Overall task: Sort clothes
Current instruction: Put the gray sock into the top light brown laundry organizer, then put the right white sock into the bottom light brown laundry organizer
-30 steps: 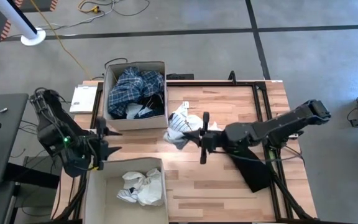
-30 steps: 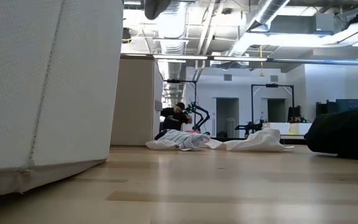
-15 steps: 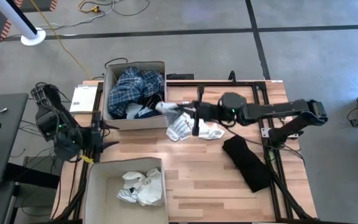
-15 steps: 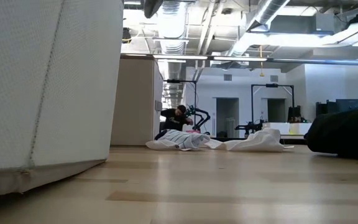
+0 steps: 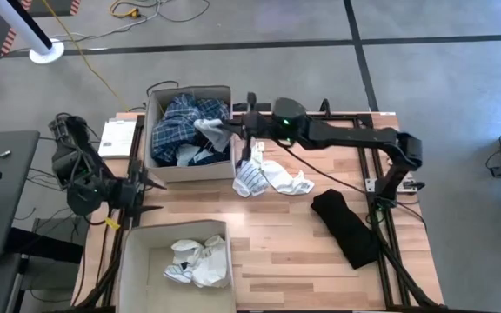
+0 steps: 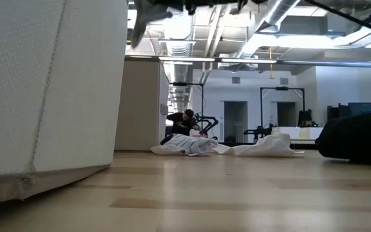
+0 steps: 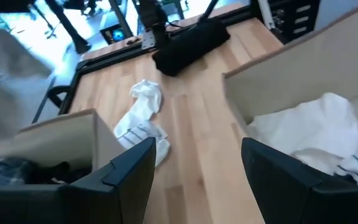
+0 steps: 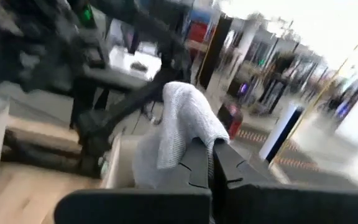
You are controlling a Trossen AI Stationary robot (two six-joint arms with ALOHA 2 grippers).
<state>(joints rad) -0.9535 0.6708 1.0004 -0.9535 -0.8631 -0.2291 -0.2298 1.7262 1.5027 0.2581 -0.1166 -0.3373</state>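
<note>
My right gripper [image 5: 237, 130] reaches to the right wall of the far cardboard box [image 5: 156, 156] and is shut on a light grey garment [image 5: 213, 130] held over the box. The box holds blue plaid clothes [image 5: 185, 122]. My left gripper [image 5: 137, 187] is open and empty between the two boxes at the table's left. A white striped garment [image 5: 250, 178], a white garment [image 5: 292, 183] and a black garment [image 5: 346, 228] lie flat on the table. The near box [image 5: 129, 261] holds white clothes [image 5: 200, 261]. My right gripper pinches a bunched fold of the grey garment [image 8: 188, 134] between its two fingers [image 8: 225, 165]. The fingers come level from the table's right. The cloth drapes over and past the fingertips, slack, lifted clear of the table above the far box's right side.
The near box's wall [image 6: 44, 84] fills the left of the low view, which shows the white garments [image 6: 192, 145] farther off. The left wrist view [image 7: 194, 168] shows bare wood between the boxes and the table garments [image 7: 143, 118]. A white pad [image 5: 116, 137] lies left of the far box.
My right gripper has gone from the garment pile at mid-table up and toward the far left, to the far box, carrying the grey garment lifted clear of the table. The striped and white garments have stayed. My left gripper has stayed in about the same place.
</note>
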